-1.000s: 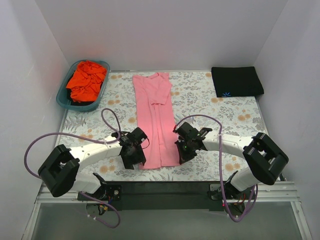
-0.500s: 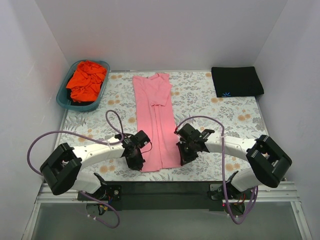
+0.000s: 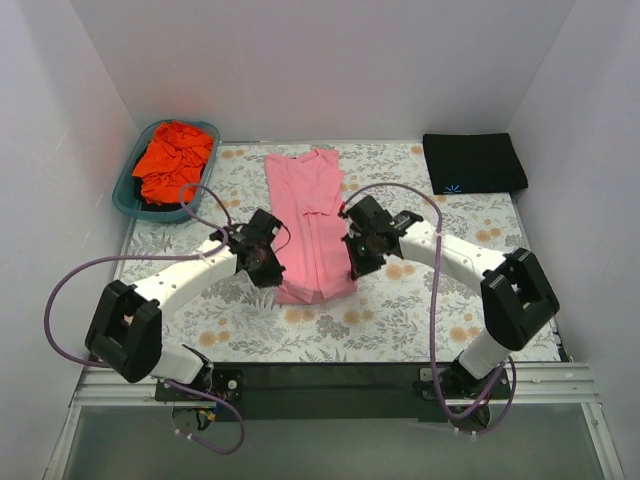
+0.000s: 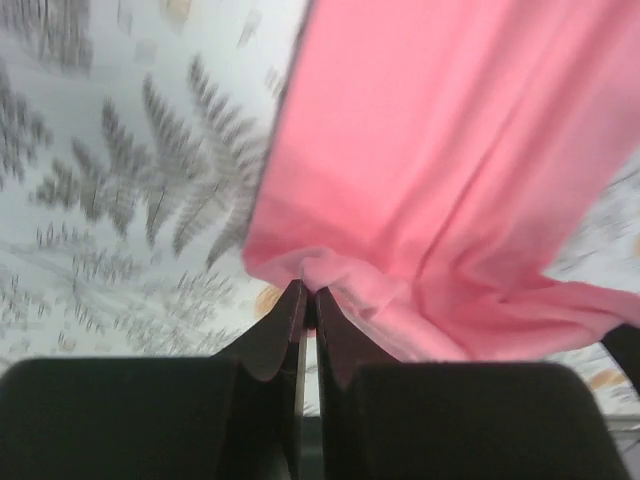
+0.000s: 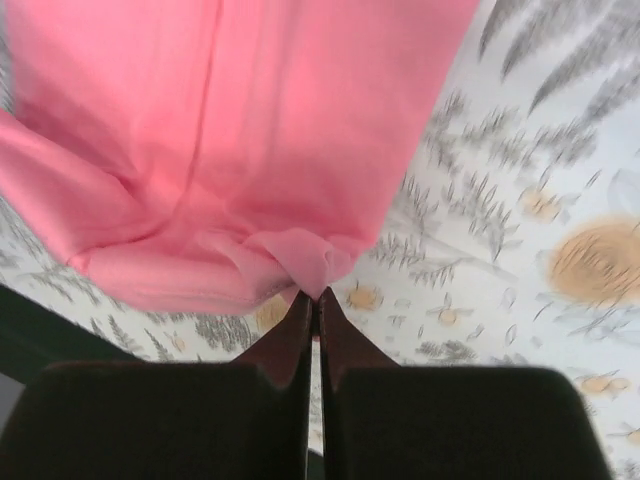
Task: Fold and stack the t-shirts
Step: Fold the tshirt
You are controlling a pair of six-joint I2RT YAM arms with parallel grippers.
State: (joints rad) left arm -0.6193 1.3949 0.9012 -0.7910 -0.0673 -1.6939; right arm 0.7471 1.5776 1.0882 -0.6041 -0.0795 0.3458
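The light pink t-shirt (image 3: pixel 312 215) lies lengthwise in the middle of the table, its near hem lifted and carried back over itself. My left gripper (image 3: pixel 268 262) is shut on the hem's left corner (image 4: pixel 300 268). My right gripper (image 3: pixel 357 258) is shut on the hem's right corner (image 5: pixel 318 262). Both hold the cloth just above the table. The black t-shirt (image 3: pixel 473 163) with a small blue logo lies folded at the far right. The orange-red t-shirt (image 3: pixel 174 160) is crumpled in the teal basket (image 3: pixel 128 199).
The teal basket stands at the far left corner against the wall. White walls close in the table on the left, back and right. The floral tablecloth (image 3: pixel 400 320) covers the table; the arms' cables loop over it near both arms.
Both grippers have moved away from the near edge toward the back, carrying the pink shirt's near hem with them. The shirt now looks shorter, doubled over at its near end.
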